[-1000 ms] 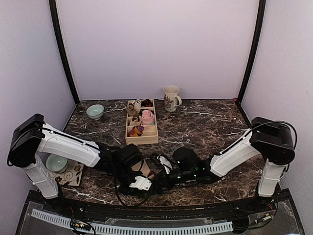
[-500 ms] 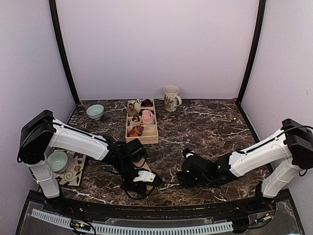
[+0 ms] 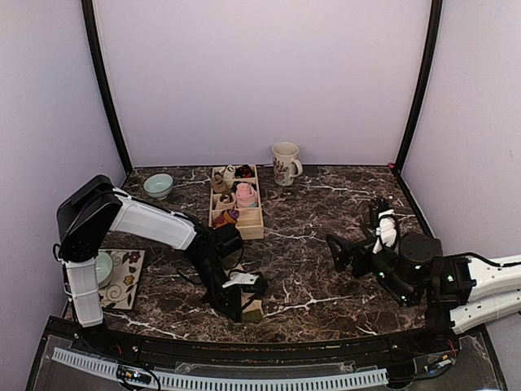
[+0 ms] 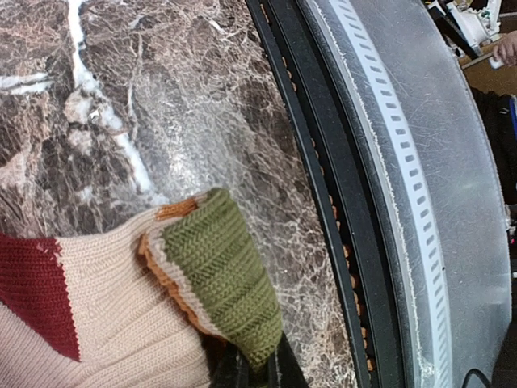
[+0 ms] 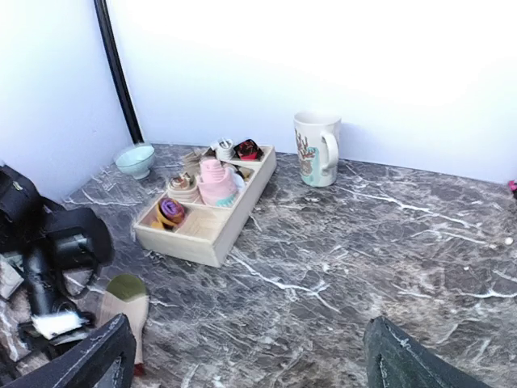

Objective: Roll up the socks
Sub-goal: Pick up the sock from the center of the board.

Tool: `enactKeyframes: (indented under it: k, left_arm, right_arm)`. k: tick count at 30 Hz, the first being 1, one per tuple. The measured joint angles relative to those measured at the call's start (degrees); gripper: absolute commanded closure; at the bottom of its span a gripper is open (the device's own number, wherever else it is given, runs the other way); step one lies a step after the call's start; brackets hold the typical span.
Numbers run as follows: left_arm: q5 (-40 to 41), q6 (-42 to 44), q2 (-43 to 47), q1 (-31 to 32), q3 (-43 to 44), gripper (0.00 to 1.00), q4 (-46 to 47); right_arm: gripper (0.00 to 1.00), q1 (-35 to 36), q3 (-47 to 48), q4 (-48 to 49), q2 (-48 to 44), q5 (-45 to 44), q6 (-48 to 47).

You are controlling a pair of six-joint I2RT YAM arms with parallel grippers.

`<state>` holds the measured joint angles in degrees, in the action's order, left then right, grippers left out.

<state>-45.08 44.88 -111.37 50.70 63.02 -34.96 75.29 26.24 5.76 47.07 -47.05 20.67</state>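
A beige sock [image 4: 97,299] with a reddish-brown patch and a green cuff lies near the table's front edge. It also shows in the top view [image 3: 253,310] and the right wrist view [image 5: 125,311]. My left gripper [image 4: 254,368] is shut on the green cuff [image 4: 218,275]; in the top view it [image 3: 242,300] sits low over the sock. My right gripper [image 3: 356,232] is open and empty, raised at the right, well away from the sock; its fingers [image 5: 97,360] frame the right wrist view. A rolled striped sock [image 5: 171,212] lies in the wooden tray [image 5: 212,242].
The wooden tray [image 3: 236,232] at the back centre also holds a pink bundle [image 3: 246,194] and other small bundles. A mug [image 3: 285,163] stands to the right of it. A green bowl [image 3: 158,186] is at the back left, another bowl [image 3: 96,269] on a patterned mat [image 3: 122,287]. The black front rail [image 4: 339,202] is close to the sock.
My right arm has pulled back to the right, away from the sock, and risen with its jaws open. My left gripper has stayed with the sock near the front edge.
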Motion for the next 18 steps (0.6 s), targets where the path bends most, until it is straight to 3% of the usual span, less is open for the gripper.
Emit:
enactKeyframes:
  k: [4,7,12,18]
  left_arm:
    - [-1.9,0.6,-1.8,-0.4,1.6,1.00,-2.3]
    - [-2.9,0.7,-2.6,-0.7,2.3,1.00,-3.2]
    - [-3.3,1.4,-3.6,-0.8,3.3,1.00,-4.7]
    - [-4.4,2.9,-5.6,-1.1,5.4,1.00,-7.2]
  right_arm:
    - [0.01,-0.7,-2.8,5.7,-3.0,5.4,-6.0]
    - [0.01,0.6,0.0,3.4,3.9,10.9,-11.1]
    - [0.23,7.6,1.3,0.5,11.8,17.9,-19.6]
    - [0.30,10.8,5.9,-1.0,21.9,26.8,-27.8]
